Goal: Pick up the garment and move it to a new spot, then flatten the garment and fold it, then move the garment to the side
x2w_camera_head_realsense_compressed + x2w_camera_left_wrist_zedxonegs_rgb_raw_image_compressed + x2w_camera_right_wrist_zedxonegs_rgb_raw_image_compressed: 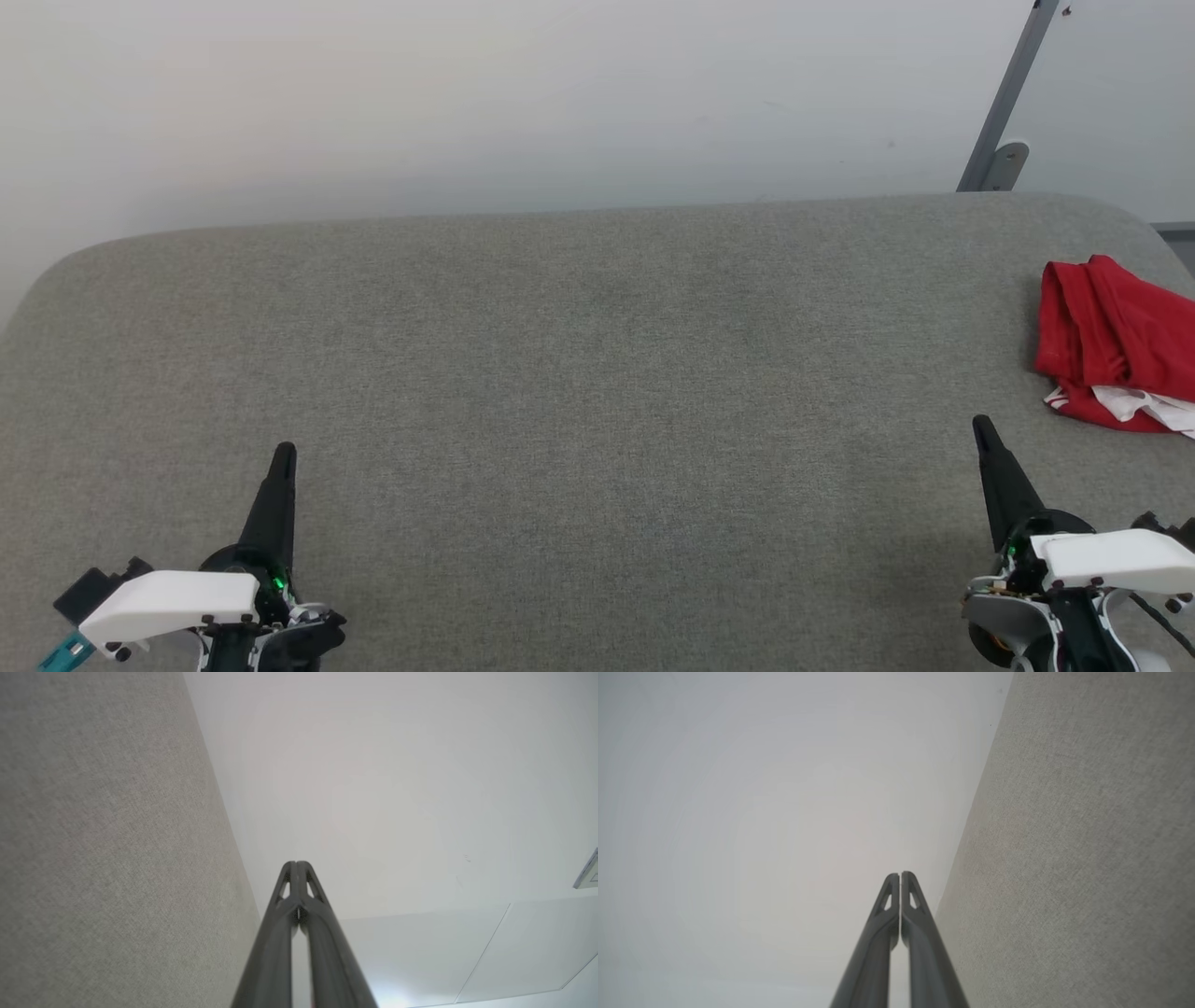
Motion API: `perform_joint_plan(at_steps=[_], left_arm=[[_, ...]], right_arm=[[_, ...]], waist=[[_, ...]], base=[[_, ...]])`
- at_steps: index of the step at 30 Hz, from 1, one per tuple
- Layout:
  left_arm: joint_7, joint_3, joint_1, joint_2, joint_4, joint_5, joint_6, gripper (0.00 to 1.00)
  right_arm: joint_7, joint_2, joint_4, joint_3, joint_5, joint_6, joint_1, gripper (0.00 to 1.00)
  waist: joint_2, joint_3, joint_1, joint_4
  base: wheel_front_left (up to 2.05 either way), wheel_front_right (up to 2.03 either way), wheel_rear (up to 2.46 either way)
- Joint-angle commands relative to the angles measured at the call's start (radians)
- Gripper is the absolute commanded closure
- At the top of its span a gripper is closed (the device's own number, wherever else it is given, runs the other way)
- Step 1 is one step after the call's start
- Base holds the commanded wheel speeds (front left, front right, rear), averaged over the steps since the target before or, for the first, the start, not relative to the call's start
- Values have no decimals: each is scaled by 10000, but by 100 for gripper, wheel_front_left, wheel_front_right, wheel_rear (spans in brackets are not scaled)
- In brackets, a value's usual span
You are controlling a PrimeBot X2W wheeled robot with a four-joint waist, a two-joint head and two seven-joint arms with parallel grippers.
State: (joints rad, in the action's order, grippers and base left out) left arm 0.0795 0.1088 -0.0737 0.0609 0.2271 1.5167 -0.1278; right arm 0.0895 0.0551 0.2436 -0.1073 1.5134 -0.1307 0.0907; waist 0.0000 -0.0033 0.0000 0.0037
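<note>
Careful, the shirt point(1111, 345) sits on the worktop point(560, 373) at its right edge. The left gripper point(285, 453) and right gripper point(982, 427) are both closed and empty. A sloppy grab could shove it off.

Left gripper point(284, 454): two long dark fingers point(271, 513) tapering toward the tips, green light point(277, 583) at the base
Left wrist shell point(168, 602): white moulded plastic, dark screws underneath, teal tab point(63, 653) at its corner
Right gripper point(982, 427): matching dark fingers, triangular cut-outs point(887, 901) near the tips
Right wrist shell point(1116, 558): white, black cable point(1158, 618), orange part point(994, 640) below
</note>
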Motion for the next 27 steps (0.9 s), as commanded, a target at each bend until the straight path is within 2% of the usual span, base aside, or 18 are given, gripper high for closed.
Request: perform_joint_plan(at_steps=[1,14,27], left_arm=[[91,-10,-166,-14,28,254,-47,100],[334,-13,-438,-73,201,1018,-52,100],[344,1,-424,-76,203,1005,-53,100]], right_arm=[[95,-33,1,-40,169,-1,100,100],[295,-60,21,-86,1019,0,244,100],[270,-57,21,-79,1011,0,209,100]], waist=[[0,5,0,-3],[0,62,0,-35],[0,64,0,-37]], base=[[0,0,0],[0,0,0],[0,0,0]])
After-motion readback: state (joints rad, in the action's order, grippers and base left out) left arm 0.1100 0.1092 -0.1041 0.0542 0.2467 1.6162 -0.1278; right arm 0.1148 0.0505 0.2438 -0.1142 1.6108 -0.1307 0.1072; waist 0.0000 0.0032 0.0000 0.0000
